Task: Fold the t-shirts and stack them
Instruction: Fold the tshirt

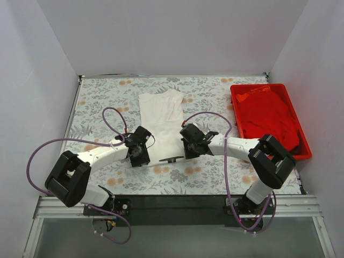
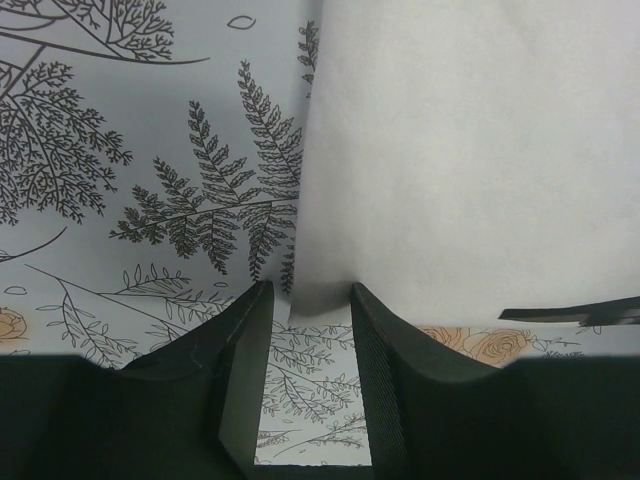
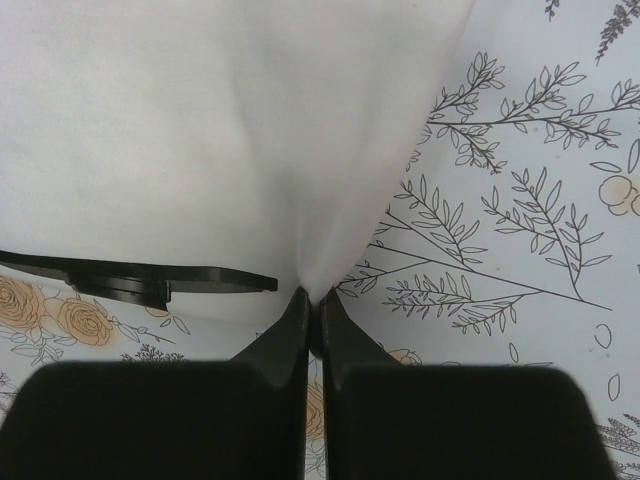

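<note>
The white t-shirt (image 1: 161, 115) lies folded into a long strip on the floral tablecloth (image 1: 102, 97), running away from the arms. My left gripper (image 1: 142, 156) is at the shirt's near left corner. In the left wrist view its jaws (image 2: 310, 295) stand apart with the corner of the white cloth (image 2: 470, 150) between the tips. My right gripper (image 1: 186, 150) is at the near right corner. Its jaws (image 3: 313, 300) are shut on a pinch of the white shirt (image 3: 200, 130), which puckers toward the tips. The red t-shirt (image 1: 269, 115) lies crumpled in the red tray (image 1: 302, 155).
The red tray stands at the right edge of the table, close to the right arm's elbow. A thin black strip (image 1: 171, 159) lies at the shirt's near hem, between the two grippers; it also shows in the wrist views (image 3: 150, 275) (image 2: 570, 315). White walls enclose the table.
</note>
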### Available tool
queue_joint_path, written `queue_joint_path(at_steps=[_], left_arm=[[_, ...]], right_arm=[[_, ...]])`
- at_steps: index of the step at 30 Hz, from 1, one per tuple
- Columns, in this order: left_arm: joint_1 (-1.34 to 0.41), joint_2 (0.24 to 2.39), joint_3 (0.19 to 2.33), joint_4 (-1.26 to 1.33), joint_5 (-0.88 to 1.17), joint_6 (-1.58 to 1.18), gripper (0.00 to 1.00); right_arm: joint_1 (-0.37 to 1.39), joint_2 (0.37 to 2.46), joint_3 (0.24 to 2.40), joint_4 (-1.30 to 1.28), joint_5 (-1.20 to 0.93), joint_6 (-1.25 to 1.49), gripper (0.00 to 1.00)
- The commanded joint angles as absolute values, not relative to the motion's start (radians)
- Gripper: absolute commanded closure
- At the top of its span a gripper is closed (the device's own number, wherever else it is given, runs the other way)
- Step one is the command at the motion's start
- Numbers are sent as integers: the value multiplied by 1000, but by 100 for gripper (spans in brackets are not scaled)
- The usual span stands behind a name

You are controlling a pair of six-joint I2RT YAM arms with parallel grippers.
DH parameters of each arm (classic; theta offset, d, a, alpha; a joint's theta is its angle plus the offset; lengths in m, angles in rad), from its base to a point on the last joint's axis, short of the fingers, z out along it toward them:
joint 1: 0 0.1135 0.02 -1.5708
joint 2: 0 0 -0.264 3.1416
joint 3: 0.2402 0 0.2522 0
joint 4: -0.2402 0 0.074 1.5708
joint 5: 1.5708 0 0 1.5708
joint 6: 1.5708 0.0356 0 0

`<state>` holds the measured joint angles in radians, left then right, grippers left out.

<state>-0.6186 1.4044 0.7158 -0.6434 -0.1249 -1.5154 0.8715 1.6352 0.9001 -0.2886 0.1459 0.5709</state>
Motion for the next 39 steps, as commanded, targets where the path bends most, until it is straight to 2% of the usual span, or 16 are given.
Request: queue_joint_path(at_steps=[1, 5, 8, 9, 11, 20, 23, 27, 28, 31, 35, 39], left_arm=[[-637, 1479, 669, -620, -123, -1540, 65], [-644, 1496, 669, -621, -130, -1548, 69], [-647, 1500, 663, -623, -129, -1551, 79], [-650, 1499, 660, -623, -126, -1551, 90], [-653, 1487, 660, -633, -114, -1555, 100], [-793, 1330, 709, -824, -58, -1650, 100], [-929, 1250, 675, -888, -20, -1774, 100], [-1237, 1160, 641, -965, 40, -2008, 100], [-1294, 1152, 641, -974, 46, -2107, 100], [-1439, 1190, 676, -1008, 75, -2174, 100], [-1419, 1204, 828, -1104, 6, -2116, 100], [-1225, 1160, 919, -1138, -70, -1952, 100]], right_arm=[[887, 1700, 827, -416, 103, 560, 99], [887, 1701, 827, -416, 103, 560, 99], [887, 1695, 824, -414, 104, 560, 99], [887, 1690, 824, -416, 103, 557, 99], [887, 1683, 834, -425, 94, 548, 99], [948, 1499, 841, -647, 49, 479, 99], [1037, 1398, 772, -728, 29, 529, 99], [1181, 1240, 698, -810, -41, 647, 99], [1237, 1217, 686, -831, -55, 691, 99], [1291, 1154, 681, -885, -83, 742, 99], [1278, 1111, 839, -1069, 104, 723, 99], [1113, 1137, 1023, -1143, 193, 569, 99]])
